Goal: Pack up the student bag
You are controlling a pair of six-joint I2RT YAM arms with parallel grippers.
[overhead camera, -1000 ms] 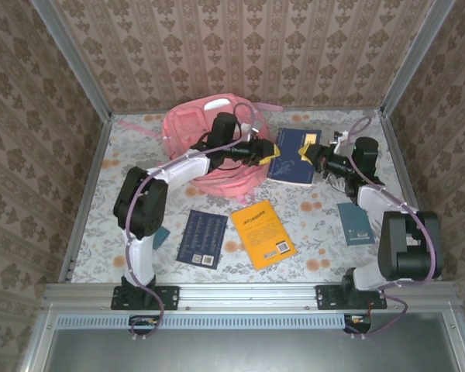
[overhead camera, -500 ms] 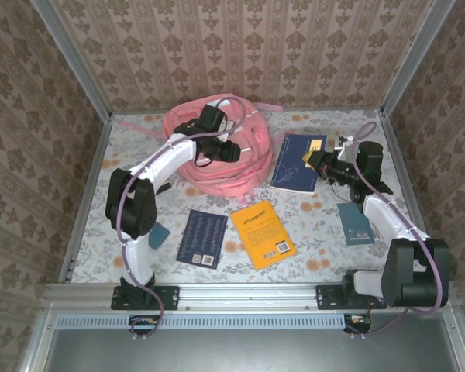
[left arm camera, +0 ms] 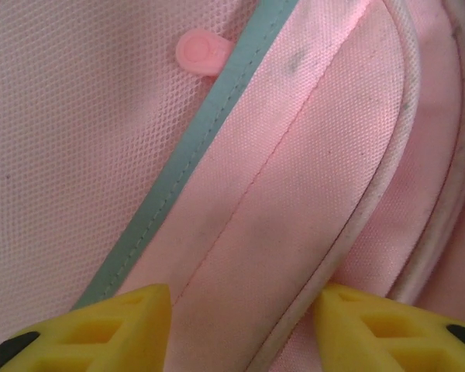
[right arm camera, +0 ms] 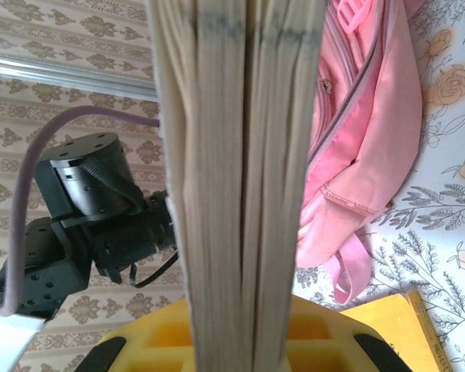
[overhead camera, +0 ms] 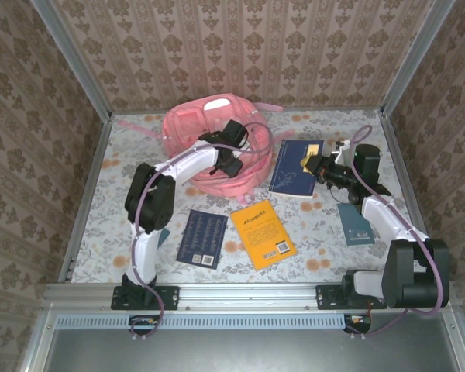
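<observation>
From above: student bag (overhead camera: 187, 128) slumped at the far middle of the floral table (overhead camera: 101, 232), pink, with a white patch on top. Left gripper (overhead camera: 232, 164) down on the bag's near right side. Right gripper (overhead camera: 311, 161) clamped on the right edge of a dark blue book (overhead camera: 291, 167), just right of the bag. Nearer the bases, an orange book (overhead camera: 263, 232), a dark booklet (overhead camera: 203, 238) and a teal book (overhead camera: 355, 225), flat and apart

At the left wrist: left gripper (left arm camera: 240, 329) open, yellow fingers (left arm camera: 128, 329) well apart, nothing pinched between them; close below, the bag's pink mesh (left arm camera: 310, 155), a grey-green zip strip (left arm camera: 190, 167) and a round pink tab (left arm camera: 200, 53)

At the right wrist: right gripper (right arm camera: 240, 341) closed on the blue book (right arm camera: 232, 155), page edges upright between yellow fingers (right arm camera: 159, 337); bag (right arm camera: 356, 155) beyond on the right, left arm (right arm camera: 85, 201) on the left, orange book's corner (right arm camera: 399, 325) at lower right
</observation>
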